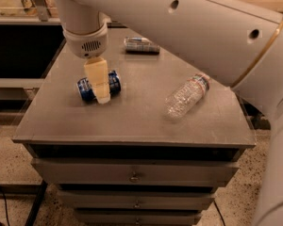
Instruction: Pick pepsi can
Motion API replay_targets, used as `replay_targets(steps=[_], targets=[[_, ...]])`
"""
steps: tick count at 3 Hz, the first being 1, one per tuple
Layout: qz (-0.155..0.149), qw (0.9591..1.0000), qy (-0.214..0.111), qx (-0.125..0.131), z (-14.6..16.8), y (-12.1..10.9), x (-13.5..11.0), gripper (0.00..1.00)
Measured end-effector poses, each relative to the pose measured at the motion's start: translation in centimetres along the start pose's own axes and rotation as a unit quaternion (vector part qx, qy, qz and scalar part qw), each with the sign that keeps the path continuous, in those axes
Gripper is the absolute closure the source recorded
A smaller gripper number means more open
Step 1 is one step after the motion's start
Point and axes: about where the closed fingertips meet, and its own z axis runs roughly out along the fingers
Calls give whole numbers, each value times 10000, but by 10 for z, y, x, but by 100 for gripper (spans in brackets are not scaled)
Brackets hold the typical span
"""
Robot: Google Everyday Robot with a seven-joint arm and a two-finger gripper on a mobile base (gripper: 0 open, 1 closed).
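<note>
One pincer [102, 97] over one pepsi can [85, 88], one silver can [141, 44], one bottle [187, 94].
</note>
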Motion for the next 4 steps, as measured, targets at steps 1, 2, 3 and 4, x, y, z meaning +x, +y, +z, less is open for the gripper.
replay_targets(steps=[1, 2, 3, 4], targets=[[-33, 9996, -239, -153, 18, -7, -16, 0], [51, 9989, -357, -303, 37, -12, -20, 0], [123, 9982, -434, -401, 57, -14, -23, 0], [213, 9976, -450, -480, 73, -18, -25, 0]])
